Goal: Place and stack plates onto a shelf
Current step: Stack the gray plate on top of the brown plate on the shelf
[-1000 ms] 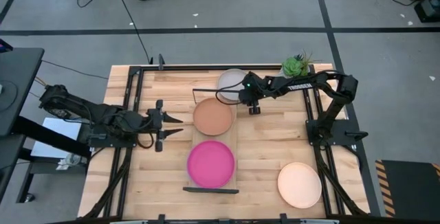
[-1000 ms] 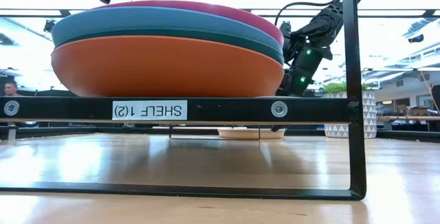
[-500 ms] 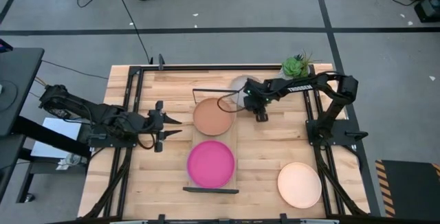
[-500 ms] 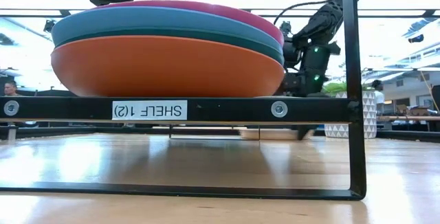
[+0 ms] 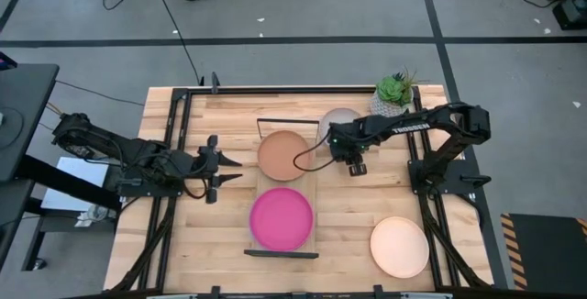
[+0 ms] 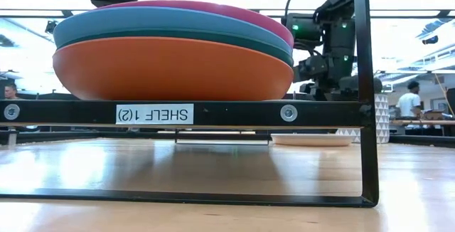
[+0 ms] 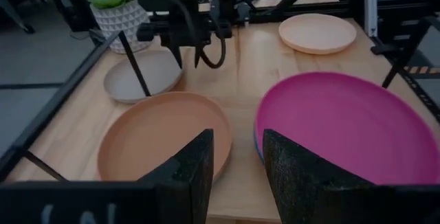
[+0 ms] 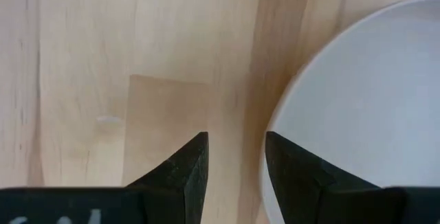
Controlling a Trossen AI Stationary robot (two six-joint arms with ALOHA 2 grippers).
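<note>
My right pincer (image 5: pixel 356 164) had moved off the shelf (image 5: pixel 316 189), and the greyish white plate (image 5: pixel 341 121) now lay on the surface beside it, unstacked. Its fingers stood slightly apart, empty; the left pincer (image 5: pixel 223 171) waited, also apart.

Magenta plate (image 5: pixel 282 217), tan-brown plate (image 5: pixel 283 155)
</note>
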